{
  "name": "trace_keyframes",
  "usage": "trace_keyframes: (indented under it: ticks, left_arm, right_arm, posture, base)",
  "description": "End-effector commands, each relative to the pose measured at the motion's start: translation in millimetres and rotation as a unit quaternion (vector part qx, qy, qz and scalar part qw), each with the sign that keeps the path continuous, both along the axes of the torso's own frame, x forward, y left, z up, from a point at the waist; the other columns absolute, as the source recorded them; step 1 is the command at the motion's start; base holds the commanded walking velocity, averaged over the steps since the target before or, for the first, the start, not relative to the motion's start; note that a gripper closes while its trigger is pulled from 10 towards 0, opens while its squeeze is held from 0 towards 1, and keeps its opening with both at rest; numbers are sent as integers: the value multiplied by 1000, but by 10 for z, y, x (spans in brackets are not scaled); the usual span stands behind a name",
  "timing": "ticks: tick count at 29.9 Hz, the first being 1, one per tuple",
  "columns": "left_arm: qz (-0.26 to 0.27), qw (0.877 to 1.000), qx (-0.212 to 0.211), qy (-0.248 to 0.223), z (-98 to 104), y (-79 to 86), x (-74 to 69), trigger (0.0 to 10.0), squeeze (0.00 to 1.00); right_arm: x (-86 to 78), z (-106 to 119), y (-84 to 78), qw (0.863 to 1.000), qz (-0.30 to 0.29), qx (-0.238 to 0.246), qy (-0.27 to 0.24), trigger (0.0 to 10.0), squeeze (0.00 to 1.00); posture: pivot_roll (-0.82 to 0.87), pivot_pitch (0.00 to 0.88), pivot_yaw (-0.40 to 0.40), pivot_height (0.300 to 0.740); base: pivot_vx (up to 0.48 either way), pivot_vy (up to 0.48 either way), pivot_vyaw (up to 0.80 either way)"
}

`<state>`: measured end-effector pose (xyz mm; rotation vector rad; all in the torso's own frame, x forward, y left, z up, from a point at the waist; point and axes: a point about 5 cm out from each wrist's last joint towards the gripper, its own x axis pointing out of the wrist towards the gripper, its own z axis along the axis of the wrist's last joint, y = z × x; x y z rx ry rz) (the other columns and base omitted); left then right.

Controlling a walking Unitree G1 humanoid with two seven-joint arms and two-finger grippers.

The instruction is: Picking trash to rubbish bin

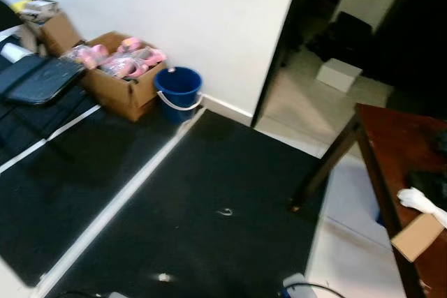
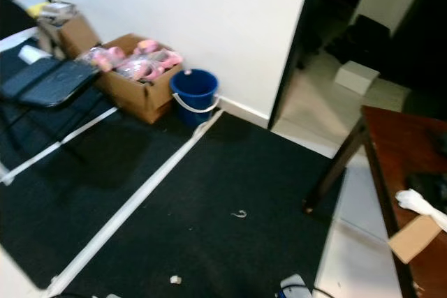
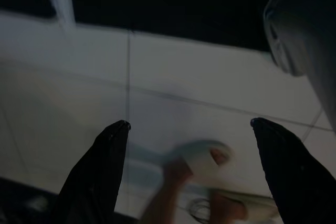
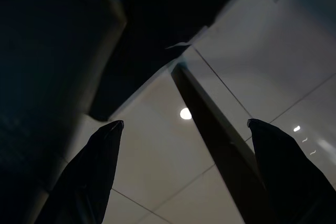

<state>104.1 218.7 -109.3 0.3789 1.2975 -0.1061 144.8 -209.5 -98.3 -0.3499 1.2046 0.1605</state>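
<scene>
White wall (image 1: 209,19) at 12 o'clock, dark doorway (image 1: 328,26) at 1. Black carpet (image 1: 209,193) with white tape lines (image 1: 119,204), pale tile floor (image 1: 349,242) at 4. Red-brown table (image 1: 405,151) at 3.

A home storage room: black carpet (image 1: 209,193), cardboard box (image 1: 122,85) at ten o'clock, blue bucket (image 1: 178,90), wooden table (image 1: 408,151) at three o'clock.
</scene>
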Motion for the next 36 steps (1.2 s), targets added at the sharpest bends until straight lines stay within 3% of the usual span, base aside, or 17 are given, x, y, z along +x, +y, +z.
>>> trace_keyframes:
  ticks: [1, 7, 32, 36]
  left_arm:
    - [-4, 1000, -22, -1, -22, -124, -5, 10000, 0]
    - [-4, 1000, -22, 0, -24, -122, -13, 10000, 0]
    - [-3, 1000, -21, 3, -32, -118, -46, 10000, 0]
    - [3, 1000, -17, 0, -31, -106, -50, 10000, 0]
  right_arm:
    - [-37, -6, -42, 1000, -9, -3, 6, 10000, 0]
    - [-49, -11, -38, 1000, -11, -2, 6, 10000, 0]
    - [-98, -27, -46, 1000, -1, -8, 19, 10000, 0]
    - [-137, -36, -67, 999, 10, -16, 35, 10000, 0]
  posture:
    - [53, 74, -44, 740]
    - [54, 76, -42, 740]
    - [53, 86, -41, 740]
    - [54, 87, -40, 740]
  base:
    - [428, 0, -800]
    - [429, 0, -794]
    - [427, 0, 0]
    - [172, 0, -697]
